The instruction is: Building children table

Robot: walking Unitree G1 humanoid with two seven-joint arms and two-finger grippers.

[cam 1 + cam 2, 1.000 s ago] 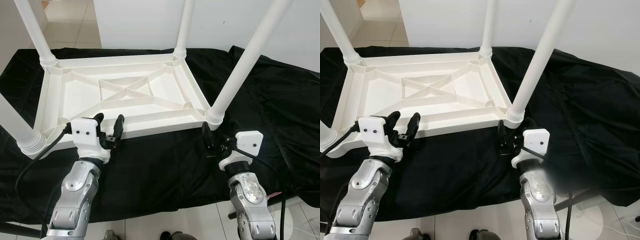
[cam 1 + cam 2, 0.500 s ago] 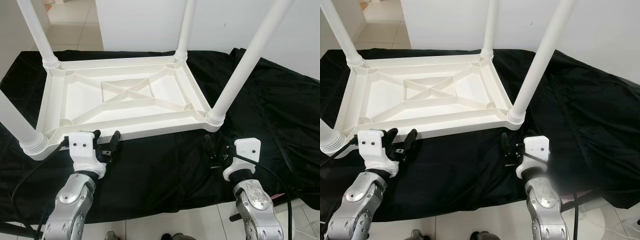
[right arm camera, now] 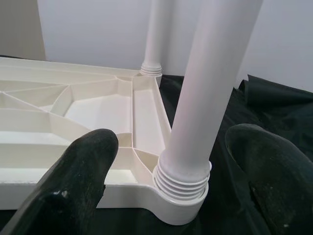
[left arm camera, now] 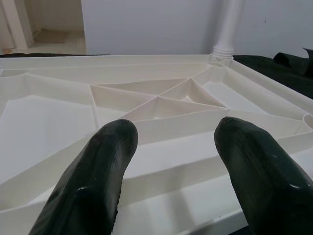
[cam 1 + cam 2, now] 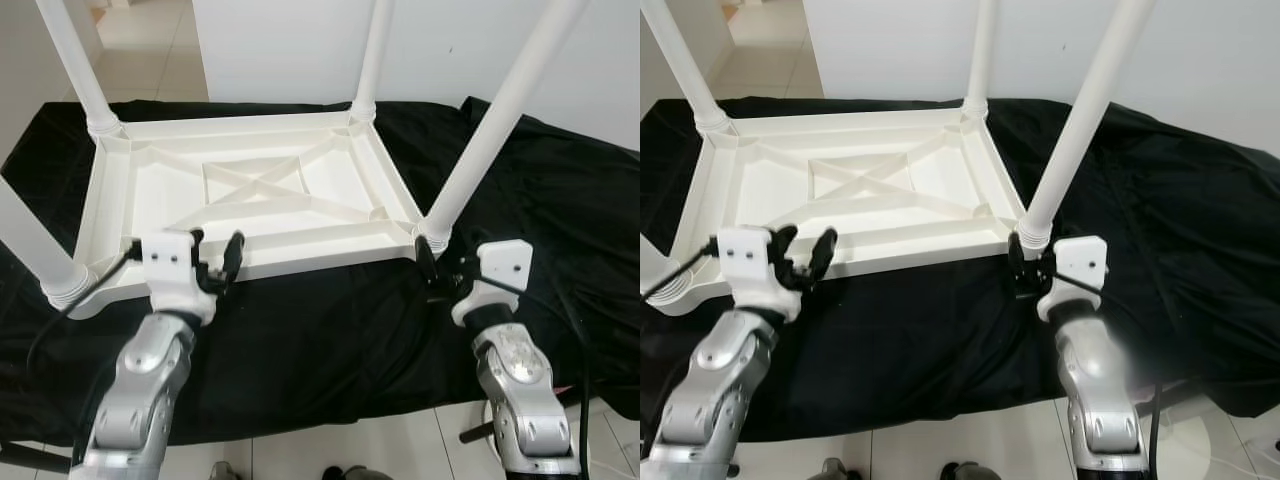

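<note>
White upturned table (image 5: 250, 195), four legs standing upward.

Smooth glossy white plastic table (image 5: 250, 190); matt, creased black cloth (image 5: 330, 330).

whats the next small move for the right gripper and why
Probably ease the right gripper forward and close on the near right leg. Its fingers are open with the leg's threaded base between them, not yet touching. The left gripper hovers open at the near rim of the upturned tabletop.
</note>
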